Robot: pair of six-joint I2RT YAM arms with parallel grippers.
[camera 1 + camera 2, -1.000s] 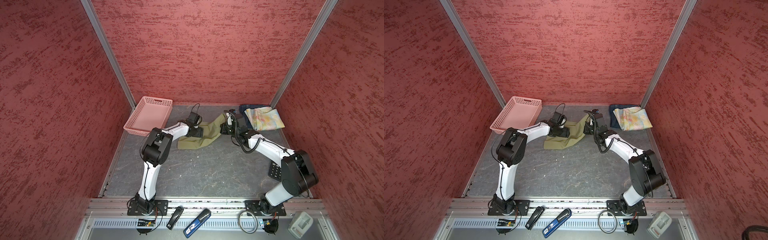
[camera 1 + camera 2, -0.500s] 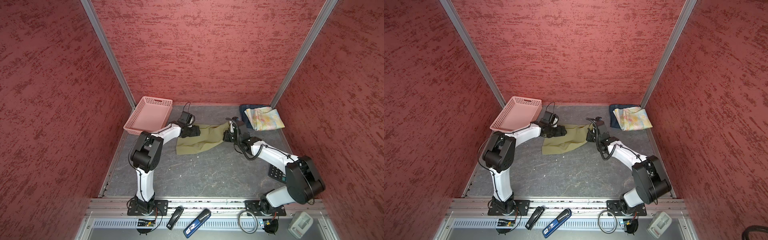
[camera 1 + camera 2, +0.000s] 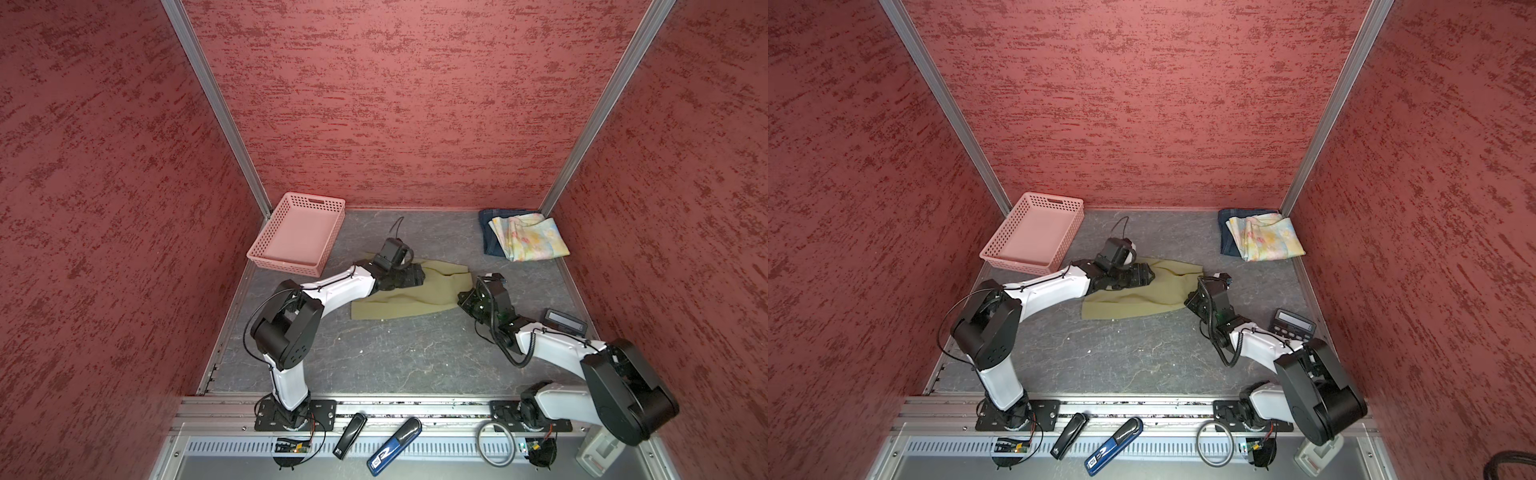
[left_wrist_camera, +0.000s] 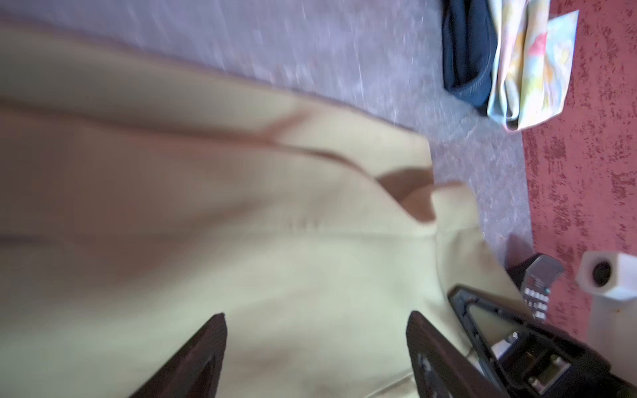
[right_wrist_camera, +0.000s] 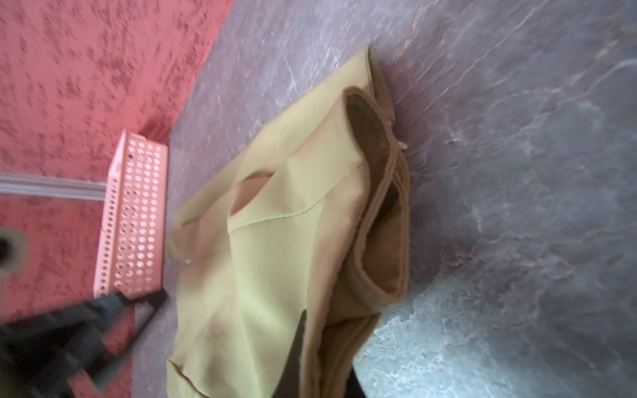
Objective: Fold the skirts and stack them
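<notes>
— So, which step is running?
— Folding the third one, I'd say. The olive green skirt (image 3: 411, 297) is lying across the middle of the grey table (image 3: 395, 357) in both top views. It is only loosely doubled, with its waistband gaping at the right end.
— And the other two?
— The dark blue denim skirt (image 3: 486, 232) is sitting in the upper right corner of the table. The pastel floral skirt (image 3: 530, 241) is lying folded on top of it, well apart from the olive one.
— What are the arms doing?
— The left gripper (image 4: 317, 344) is hanging low over the cloth's left part, jaws standing wide, nothing between them. The right gripper (image 3: 466, 297) is pinched tight at the skirt's right end. Cloth seems to be running between its fingers, so I'm reading that as a hold on the waistband.
— Next move?
— Probably the left one is needing to close on an edge. Then both can carry one half squarely over the other before lifting it onto the folded pair.
</notes>
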